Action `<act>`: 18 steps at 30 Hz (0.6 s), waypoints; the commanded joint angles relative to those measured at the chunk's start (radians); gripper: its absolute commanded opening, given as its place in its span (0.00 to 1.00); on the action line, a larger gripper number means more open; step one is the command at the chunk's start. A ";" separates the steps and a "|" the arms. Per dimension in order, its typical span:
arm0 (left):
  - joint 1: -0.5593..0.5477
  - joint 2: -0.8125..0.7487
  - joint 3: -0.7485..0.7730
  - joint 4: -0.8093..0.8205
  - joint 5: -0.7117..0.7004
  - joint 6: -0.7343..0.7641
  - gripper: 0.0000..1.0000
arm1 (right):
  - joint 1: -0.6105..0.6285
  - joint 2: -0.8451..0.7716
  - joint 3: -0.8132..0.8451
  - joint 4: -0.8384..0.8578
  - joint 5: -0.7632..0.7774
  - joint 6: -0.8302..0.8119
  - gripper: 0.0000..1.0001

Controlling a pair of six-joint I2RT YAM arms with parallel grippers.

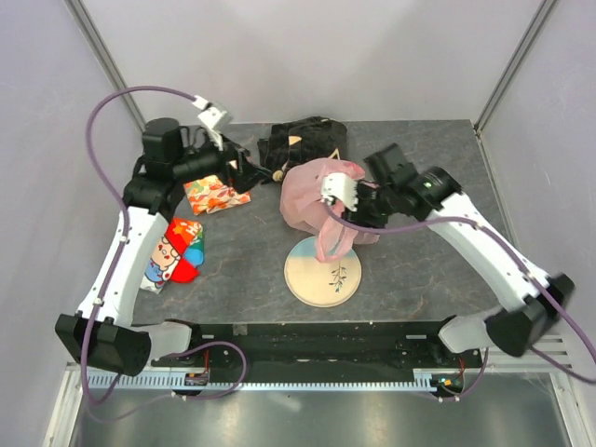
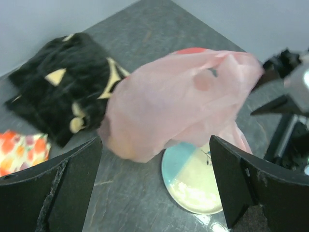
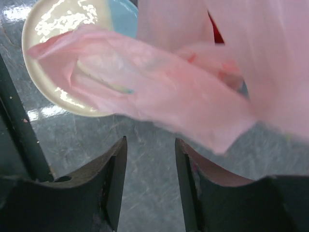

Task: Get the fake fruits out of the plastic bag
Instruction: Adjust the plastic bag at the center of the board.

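Observation:
The pink plastic bag stands bunched on the table's middle, and one handle trails down over the plate. It also fills the left wrist view and the right wrist view. The fake fruits are hidden inside; only a red patch shows through the film. My right gripper is at the bag's right side, with its jaws apart and nothing between the tips. The bag is beyond its fingertips. My left gripper is wide open, left of the bag and apart from it.
A cream and blue plate lies below the bag, near the front. A black patterned cloth lies at the back. An orange leaf-print cloth lies under the left arm. A red-and-blue printed cloth lies at the left.

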 commanded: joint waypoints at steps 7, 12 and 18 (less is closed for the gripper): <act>-0.355 0.157 0.136 -0.076 -0.193 0.236 0.99 | -0.248 -0.041 -0.103 0.093 -0.031 0.504 0.56; -0.488 0.220 0.190 -0.080 -0.277 0.318 0.99 | -0.301 -0.032 -0.110 0.134 -0.224 0.670 0.74; -0.537 0.275 0.221 -0.077 -0.361 0.327 0.99 | -0.304 0.031 -0.156 0.179 -0.356 0.812 0.98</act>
